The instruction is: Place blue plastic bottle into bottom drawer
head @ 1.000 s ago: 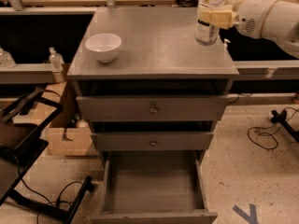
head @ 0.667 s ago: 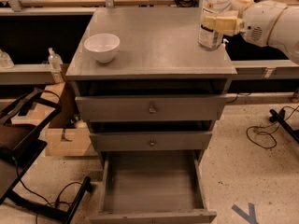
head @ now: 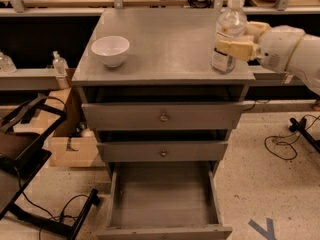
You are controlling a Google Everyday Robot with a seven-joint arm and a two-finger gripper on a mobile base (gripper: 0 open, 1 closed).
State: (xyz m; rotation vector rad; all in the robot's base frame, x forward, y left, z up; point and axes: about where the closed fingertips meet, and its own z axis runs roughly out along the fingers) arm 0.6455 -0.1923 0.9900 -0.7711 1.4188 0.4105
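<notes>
Blue plastic bottle, slim and clear with white cap and white label, stands upright near the right front corner of the grey metal cabinet top, long axis vertical. Cream two-finger gripper comes in from the right at mid-height, fingers closed round the bottle's body. Deep grey bottom drawer lies well below and left of the gripper — judged route: forward past the edge, then down. Count: one held bottle, one white round bowl, three drawers — lowest wide open

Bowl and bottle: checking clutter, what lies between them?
Camera view: only bare cabinet top between white bowl and blue plastic bottle, which the pincer grips near the right edge.
</notes>
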